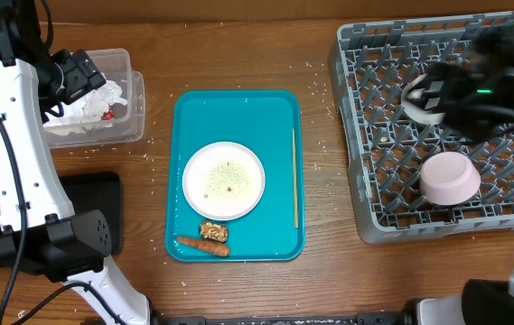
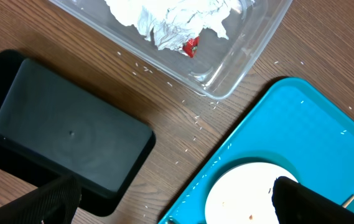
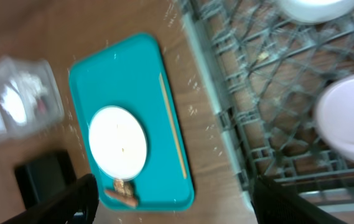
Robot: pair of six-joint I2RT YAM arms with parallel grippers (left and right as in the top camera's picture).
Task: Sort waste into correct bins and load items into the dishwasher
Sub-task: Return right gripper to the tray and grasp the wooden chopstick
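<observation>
The plate (image 1: 224, 181) on the teal tray (image 1: 238, 113) looks stiff, slick, breakable — pinch its rim — left gripper (image 2: 177, 193) and right gripper (image 3: 173, 190) both spread, empty.

One plate (image 1: 224, 181), one pink bowl (image 1: 450, 177), one white bowl (image 3: 316, 6), one teal tray (image 1: 238, 117), one clear tub (image 1: 135, 110), one black tray (image 2: 71, 134), one rack (image 1: 374, 185), one carrot piece (image 1: 200, 245), one brown chunk (image 1: 213, 231), one stick (image 1: 294, 178).

l gripper (image 2: 175, 190) jaws spread wide, pointing down; r gripper (image 3: 175, 186) jaws spread wide too, blurred in overhead view.
</observation>
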